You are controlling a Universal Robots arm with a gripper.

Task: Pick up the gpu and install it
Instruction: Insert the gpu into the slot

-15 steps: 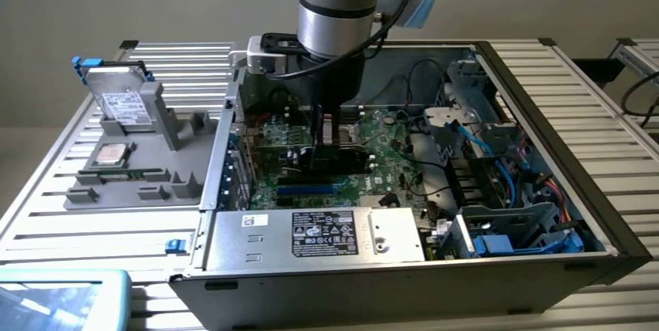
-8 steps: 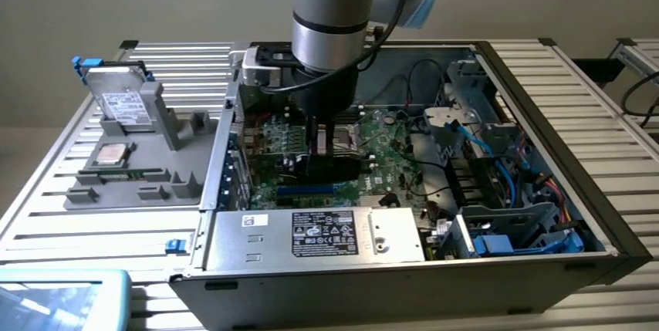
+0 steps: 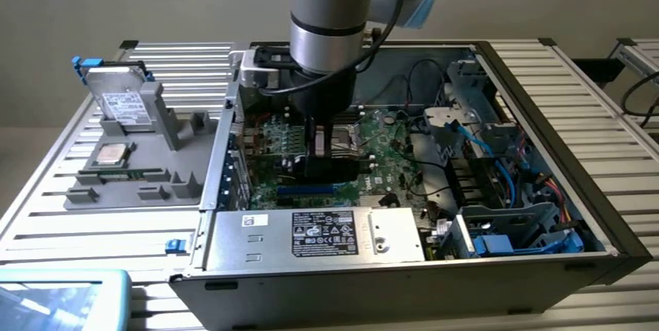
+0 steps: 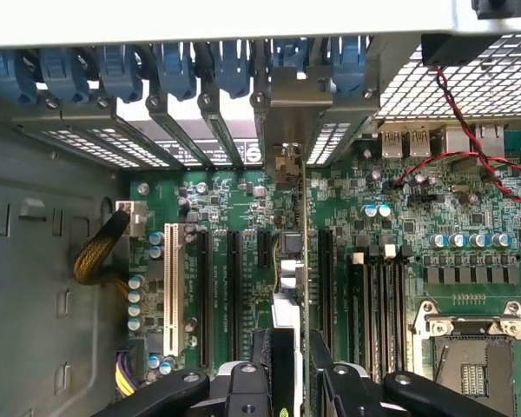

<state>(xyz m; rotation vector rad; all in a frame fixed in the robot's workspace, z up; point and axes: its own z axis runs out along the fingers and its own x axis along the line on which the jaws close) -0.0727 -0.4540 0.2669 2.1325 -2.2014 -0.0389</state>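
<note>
Green gpu (image 4: 305,261) stands on edge, clamped between the pincer (image 4: 292,384) fingers. It runs straight ahead of the pincer, low over the motherboard (image 4: 217,200) slots. Its metal bracket (image 4: 288,100) sits at the far end, by the case (image 3: 587,184) rear openings.

A slatted aluminium table (image 3: 576,92) is carrying everything here. An open computer case (image 3: 412,300) is lying on its side across the table's middle and the exterior view's right, with its open face turned upward. Just beside it, toward the exterior view's left, a grey parts tray (image 3: 154,188) is resting flat on the slats, close against the case wall. A small blue clip (image 3: 177,246) is sitting at the tray's near corner. A teal-framed object (image 3: 62,300) is lying at the near corner, partly cut off.
</note>
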